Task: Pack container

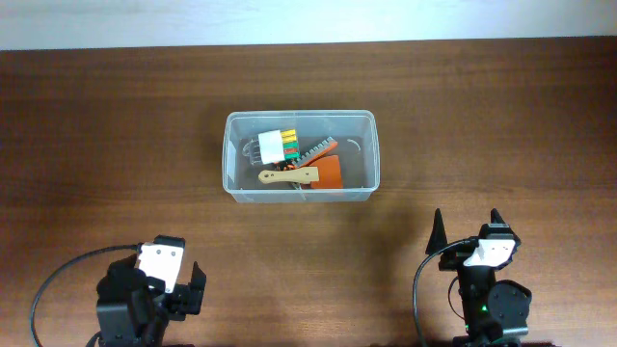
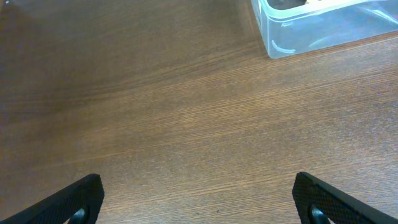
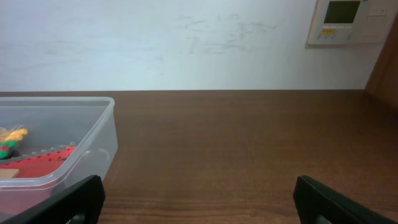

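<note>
The clear plastic container (image 1: 300, 191) stands at the middle of the brown table. It holds several hand tools: a white block with coloured bits (image 1: 277, 146), a wooden-handled tool (image 1: 289, 175) and an orange scraper (image 1: 331, 172). Its corner shows in the left wrist view (image 2: 292, 37) and its side in the right wrist view (image 3: 93, 140). My left gripper (image 1: 172, 280) is open and empty near the front left; its view (image 2: 198, 196) shows bare wood between the fingers. My right gripper (image 1: 467, 226) is open and empty near the front right, and likewise in its own view (image 3: 198, 199).
A white wall runs behind the table's far edge (image 3: 236, 91), with a wall control panel (image 3: 346, 20) at the upper right. Black cables (image 1: 58, 280) loop beside each arm base.
</note>
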`<state>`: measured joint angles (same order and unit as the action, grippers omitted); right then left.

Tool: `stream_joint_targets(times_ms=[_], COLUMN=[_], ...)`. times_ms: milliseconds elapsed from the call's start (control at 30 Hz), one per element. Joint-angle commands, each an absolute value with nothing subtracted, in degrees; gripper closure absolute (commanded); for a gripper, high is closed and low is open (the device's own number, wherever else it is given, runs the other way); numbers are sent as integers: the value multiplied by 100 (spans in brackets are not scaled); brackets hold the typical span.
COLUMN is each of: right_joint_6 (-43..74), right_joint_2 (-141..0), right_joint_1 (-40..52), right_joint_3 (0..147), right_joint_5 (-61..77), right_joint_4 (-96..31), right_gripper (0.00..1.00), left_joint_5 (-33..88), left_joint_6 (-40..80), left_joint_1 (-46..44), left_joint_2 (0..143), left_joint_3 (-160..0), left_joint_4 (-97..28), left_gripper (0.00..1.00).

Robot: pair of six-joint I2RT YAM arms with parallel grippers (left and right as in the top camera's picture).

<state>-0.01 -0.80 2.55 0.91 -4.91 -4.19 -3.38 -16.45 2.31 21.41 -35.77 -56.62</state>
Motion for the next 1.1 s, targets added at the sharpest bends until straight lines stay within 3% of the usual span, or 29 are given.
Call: stream_joint_targets(times_ms=[0,467,667,800,1067], right_joint_6=[49,49,49,49,49], right_joint_2=[-21,-21,-21,-21,-21], right_joint_1=[222,222,222,222,222], right_joint_3=[32,32,32,32,32], right_joint_5=[-561,-561,-561,-561,-561], right_joint_4=[-416,-416,-416,-416,-416], right_gripper=[2,1,1,1,1], left_joint_5=[-274,-270,1181,1929,987], left_joint_6=[-1566,-1568,-1564,-1428,-720], left_joint_1=[202,200,16,-38,-38], left_joint_2=[2104,2099,1667,954,30], left_joint_3=[-3570,-3570,-3452,-2849,-1507], left_joint_4=[-5671,-5666,-5406,-4574,-2126], left_gripper=[1,1,1,1,1])
